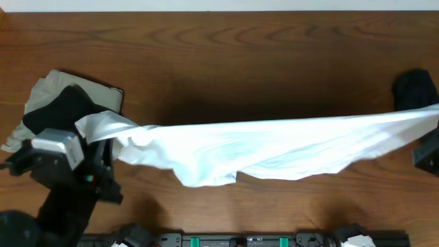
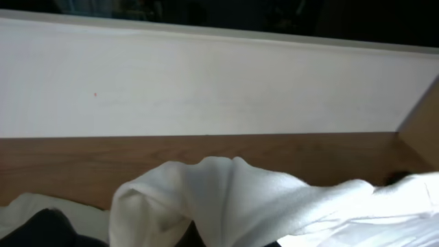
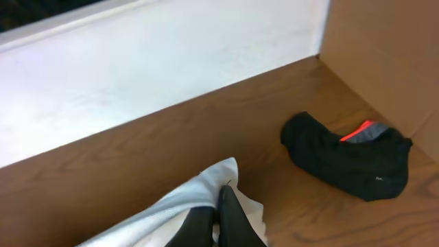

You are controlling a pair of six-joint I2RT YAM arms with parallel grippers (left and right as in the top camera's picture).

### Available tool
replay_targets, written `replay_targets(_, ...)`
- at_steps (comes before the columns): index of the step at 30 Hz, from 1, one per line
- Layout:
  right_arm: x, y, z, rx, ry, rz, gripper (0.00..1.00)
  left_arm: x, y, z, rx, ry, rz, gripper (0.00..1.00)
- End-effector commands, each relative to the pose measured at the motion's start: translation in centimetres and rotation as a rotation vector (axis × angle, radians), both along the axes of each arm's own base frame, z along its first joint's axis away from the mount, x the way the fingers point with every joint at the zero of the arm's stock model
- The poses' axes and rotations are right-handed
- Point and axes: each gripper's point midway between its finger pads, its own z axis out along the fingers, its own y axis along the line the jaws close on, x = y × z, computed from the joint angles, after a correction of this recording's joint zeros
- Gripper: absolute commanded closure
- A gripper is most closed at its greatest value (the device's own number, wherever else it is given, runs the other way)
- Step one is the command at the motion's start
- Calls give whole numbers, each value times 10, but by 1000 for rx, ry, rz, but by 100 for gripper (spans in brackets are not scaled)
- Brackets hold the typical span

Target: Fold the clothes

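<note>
A large thin white garment [image 1: 274, 147] hangs stretched across the table between both grippers, its middle sagging toward the front edge. My left gripper [image 1: 101, 136] is shut on its left end; in the left wrist view the bunched white cloth [image 2: 233, 199] covers the fingers almost wholly. My right gripper [image 3: 223, 197] is shut on the right corner of the white garment [image 3: 199, 199], black fingers pressed together. In the overhead view the right gripper [image 1: 432, 132] sits at the right edge.
A pile of beige and black clothes [image 1: 58, 103] lies at the left, just behind the left arm. A black garment with an orange-red patch [image 3: 350, 158] lies on the wood at the far right [image 1: 415, 86]. A white wall borders the table's back.
</note>
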Motion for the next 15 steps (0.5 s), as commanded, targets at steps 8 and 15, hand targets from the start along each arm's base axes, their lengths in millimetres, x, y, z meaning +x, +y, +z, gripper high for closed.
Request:
replay_targets(8,129,12,-79,-166,359,-43,99,113,-61,-64,188,250,11,95)
replay_targets(15,246,15,-163,-148,484,59,99,229,-86,-136,179,371,-13,94)
